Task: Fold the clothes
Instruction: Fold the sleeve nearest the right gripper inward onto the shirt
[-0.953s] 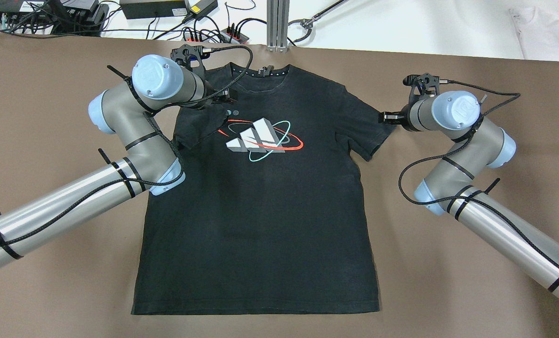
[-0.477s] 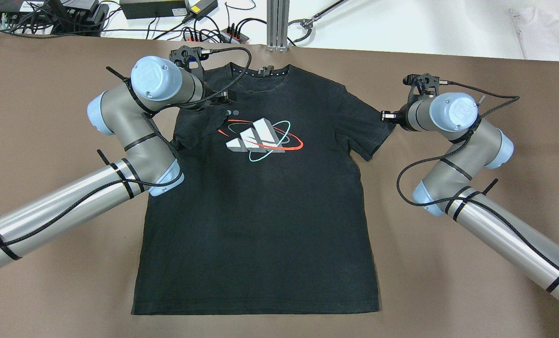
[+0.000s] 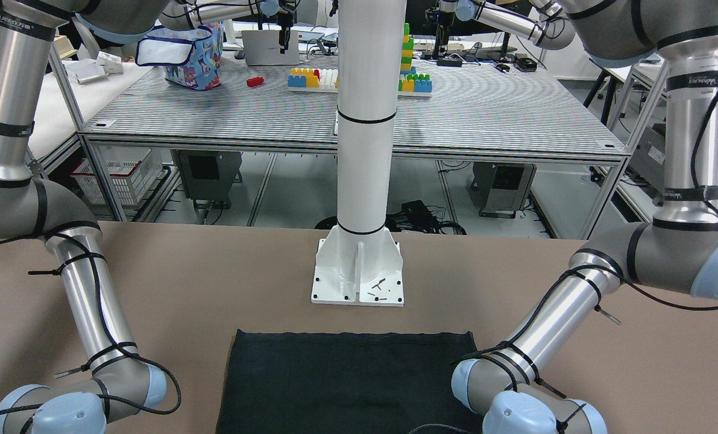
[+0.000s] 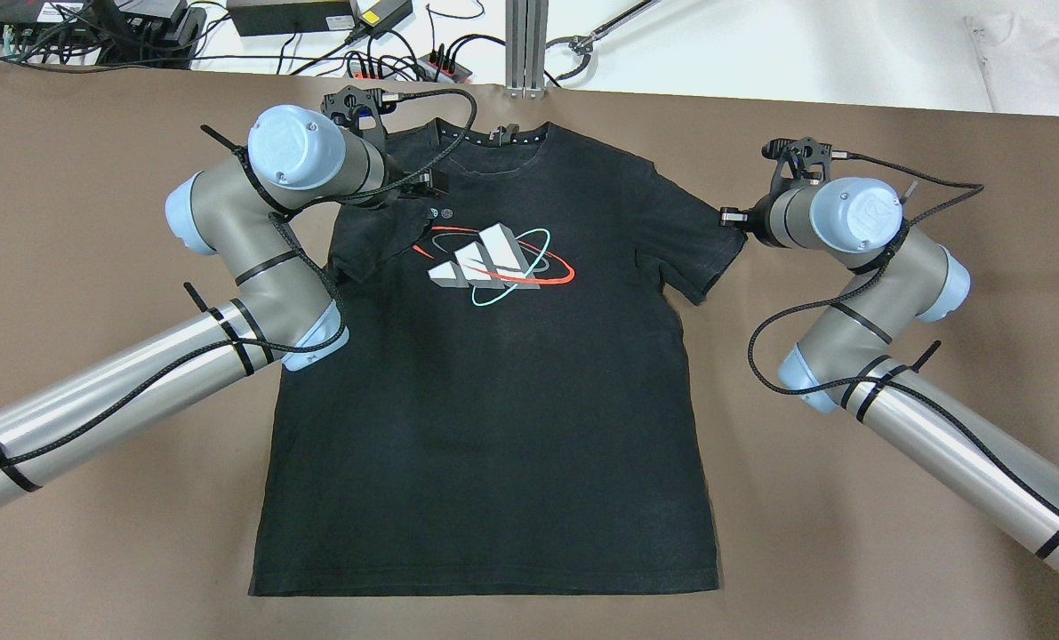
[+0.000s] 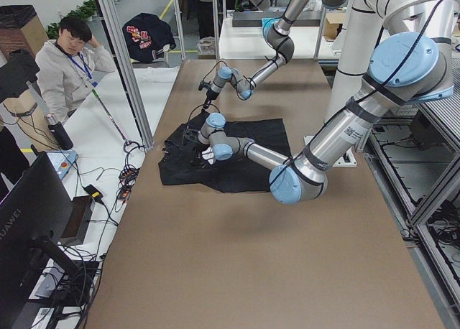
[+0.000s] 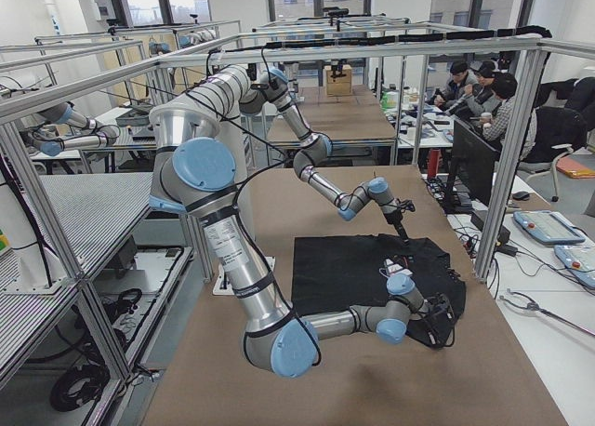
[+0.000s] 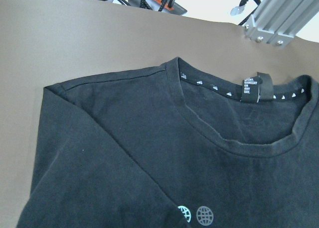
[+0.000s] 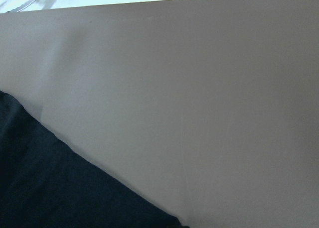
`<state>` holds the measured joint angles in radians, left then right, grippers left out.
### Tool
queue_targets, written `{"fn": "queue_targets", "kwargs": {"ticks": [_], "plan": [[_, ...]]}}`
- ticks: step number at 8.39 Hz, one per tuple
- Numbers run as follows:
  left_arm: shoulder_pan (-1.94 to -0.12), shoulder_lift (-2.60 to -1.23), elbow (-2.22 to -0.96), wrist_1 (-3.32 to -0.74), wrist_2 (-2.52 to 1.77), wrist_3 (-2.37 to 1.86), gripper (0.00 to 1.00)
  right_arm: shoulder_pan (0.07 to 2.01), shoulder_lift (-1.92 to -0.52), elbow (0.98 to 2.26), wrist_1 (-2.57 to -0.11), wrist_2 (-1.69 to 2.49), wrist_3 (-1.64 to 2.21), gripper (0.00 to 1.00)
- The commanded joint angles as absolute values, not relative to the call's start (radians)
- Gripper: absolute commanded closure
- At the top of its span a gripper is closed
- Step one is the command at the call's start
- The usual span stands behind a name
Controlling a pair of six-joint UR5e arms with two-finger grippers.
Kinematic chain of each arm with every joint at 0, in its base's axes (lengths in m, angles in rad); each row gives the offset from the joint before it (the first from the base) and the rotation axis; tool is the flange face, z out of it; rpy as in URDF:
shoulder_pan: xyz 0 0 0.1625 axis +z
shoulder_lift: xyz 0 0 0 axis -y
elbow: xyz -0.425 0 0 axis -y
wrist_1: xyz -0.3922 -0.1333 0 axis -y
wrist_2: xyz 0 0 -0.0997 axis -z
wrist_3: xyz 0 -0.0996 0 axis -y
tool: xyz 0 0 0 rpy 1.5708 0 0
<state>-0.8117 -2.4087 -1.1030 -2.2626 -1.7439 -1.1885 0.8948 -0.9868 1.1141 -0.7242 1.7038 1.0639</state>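
Note:
The clothes are a black T-shirt with a printed chest logo, lying flat and face up on the brown table. Its sleeve on my left side is folded in over the chest. My left gripper hovers just above that folded sleeve, near the collar; whether it is open or shut I cannot tell. My right gripper sits at the outer edge of the other sleeve, which lies spread out. Its jaws are hidden, and the right wrist view shows only the sleeve edge and bare table.
A white pillar stands on its base plate behind the shirt's hem. An aluminium post, cables and power strips line the far edge. A white cloth lies at the far right. A person stands past the table's end.
My right gripper has crept a little to the left, closer against the spread sleeve's edge. The left arm and the shirt have hardly moved.

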Motion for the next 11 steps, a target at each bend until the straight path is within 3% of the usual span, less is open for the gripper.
{"fn": "queue_targets", "kwargs": {"ticks": [1,6,11], "plan": [[-0.818,-2.411,-1.104,-2.263,-1.756,-1.175,0.00,0.893,-0.954,1.192,-0.800,1.703,1.121,1.00],[-0.822,-2.401,-1.104,-2.264,-1.756,-1.160,0.00,0.767,-0.746,1.189,-1.038,1.545,1.301,1.00],[-0.822,-2.384,-1.108,-2.266,-1.753,-1.160,0.00,0.690,-0.730,1.128,-1.049,1.415,1.331,1.00]]}}
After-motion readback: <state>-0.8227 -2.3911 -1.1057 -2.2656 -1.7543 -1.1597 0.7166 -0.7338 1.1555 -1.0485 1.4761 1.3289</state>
